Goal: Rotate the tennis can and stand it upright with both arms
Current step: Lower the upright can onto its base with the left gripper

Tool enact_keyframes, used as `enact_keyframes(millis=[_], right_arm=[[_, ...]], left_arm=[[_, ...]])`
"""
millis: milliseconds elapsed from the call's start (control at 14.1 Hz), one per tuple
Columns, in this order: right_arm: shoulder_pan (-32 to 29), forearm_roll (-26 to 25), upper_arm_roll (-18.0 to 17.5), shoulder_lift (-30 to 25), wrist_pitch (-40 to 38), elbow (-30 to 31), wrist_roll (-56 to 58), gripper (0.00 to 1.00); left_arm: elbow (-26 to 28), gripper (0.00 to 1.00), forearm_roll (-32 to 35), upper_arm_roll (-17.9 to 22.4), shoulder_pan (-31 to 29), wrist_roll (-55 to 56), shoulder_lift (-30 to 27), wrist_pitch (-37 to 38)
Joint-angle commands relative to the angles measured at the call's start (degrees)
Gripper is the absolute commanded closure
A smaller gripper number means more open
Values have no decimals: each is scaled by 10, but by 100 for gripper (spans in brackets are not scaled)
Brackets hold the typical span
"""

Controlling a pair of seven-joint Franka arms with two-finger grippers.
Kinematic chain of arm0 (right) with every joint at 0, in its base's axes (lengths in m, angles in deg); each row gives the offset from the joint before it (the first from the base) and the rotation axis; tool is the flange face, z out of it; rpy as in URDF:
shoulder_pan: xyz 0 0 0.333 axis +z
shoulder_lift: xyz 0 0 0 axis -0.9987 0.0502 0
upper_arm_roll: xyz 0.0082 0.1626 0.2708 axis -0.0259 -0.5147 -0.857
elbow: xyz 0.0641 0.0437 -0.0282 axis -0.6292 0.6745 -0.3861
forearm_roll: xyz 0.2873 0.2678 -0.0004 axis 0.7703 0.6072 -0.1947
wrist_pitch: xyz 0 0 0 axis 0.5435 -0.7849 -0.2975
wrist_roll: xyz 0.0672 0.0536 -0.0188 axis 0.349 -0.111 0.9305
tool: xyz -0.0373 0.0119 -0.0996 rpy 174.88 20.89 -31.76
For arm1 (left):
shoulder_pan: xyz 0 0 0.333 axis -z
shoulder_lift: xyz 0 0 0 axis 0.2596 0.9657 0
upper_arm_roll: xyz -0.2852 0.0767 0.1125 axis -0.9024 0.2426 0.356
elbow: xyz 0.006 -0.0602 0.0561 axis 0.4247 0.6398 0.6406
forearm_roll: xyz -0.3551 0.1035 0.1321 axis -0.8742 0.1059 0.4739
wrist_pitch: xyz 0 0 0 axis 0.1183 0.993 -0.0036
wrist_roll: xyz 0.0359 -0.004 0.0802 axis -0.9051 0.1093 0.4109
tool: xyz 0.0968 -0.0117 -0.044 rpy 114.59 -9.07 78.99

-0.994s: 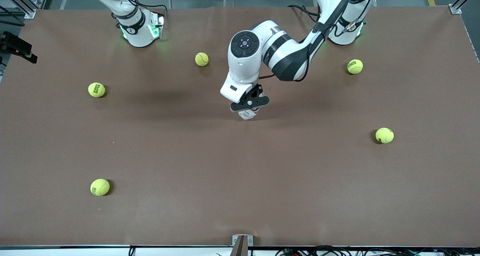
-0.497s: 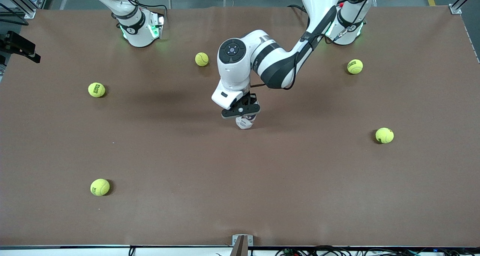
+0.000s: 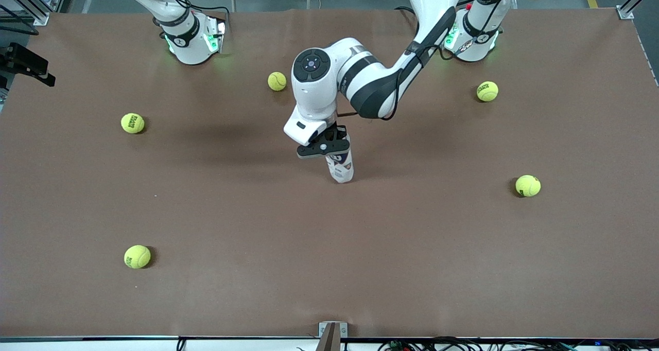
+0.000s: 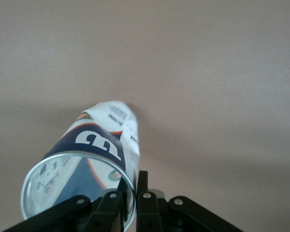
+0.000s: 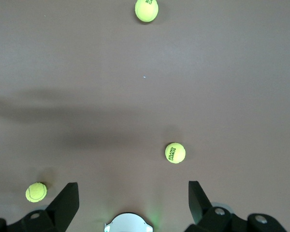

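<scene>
- Brown matting covers the table [image 3: 247,289]. At its right arm's end you have two yellow-green tennis balls, one in the upper part of the frame [image 3: 133,123] and one in the lower part [image 3: 137,257].
- The right arm [image 3: 177,19] waits, rising from its base at the top edge. In its wrist view, the right gripper [image 5: 131,187] hangs high over the table with its fingers spread wide and nothing between them.
- A third ball [image 3: 277,81] lies above the frame's centre.
- At the frame's centre, the tennis can [image 3: 341,168] has its base on the table and its long axis close to vertical. It runs straight down from the left gripper [image 3: 324,147], which sits on top of it.
- In the left wrist view, that gripper's fingers [image 4: 111,205] stand close together and pinch the can's wall at its silvery rim.
- The left arm [image 3: 370,81] is much the nearer to the can, so any release or correction looks to be its job.
- Two more balls lie toward the left arm's end, one upper [image 3: 487,91] and one at mid-height [image 3: 527,185].
- The count is five balls, one can and two arms.
</scene>
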Motion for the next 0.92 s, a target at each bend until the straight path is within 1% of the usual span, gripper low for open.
enact_keyframes(millis=[0, 426, 710, 852], right_arm=[[-15, 0, -11, -31, 12, 34, 7, 0], [-14, 0, -11, -31, 13, 34, 7, 0], [-14, 0, -11, -31, 15, 34, 7, 0], [-14, 0, -11, -31, 15, 34, 7, 0]], left_arm=[[-21, 68, 12, 5, 8, 2, 10, 11], [-22, 42, 12, 5, 5, 0, 4, 11], [-21, 33, 12, 6, 1, -4, -8, 11], [-21, 30, 12, 10, 0, -4, -16, 11]])
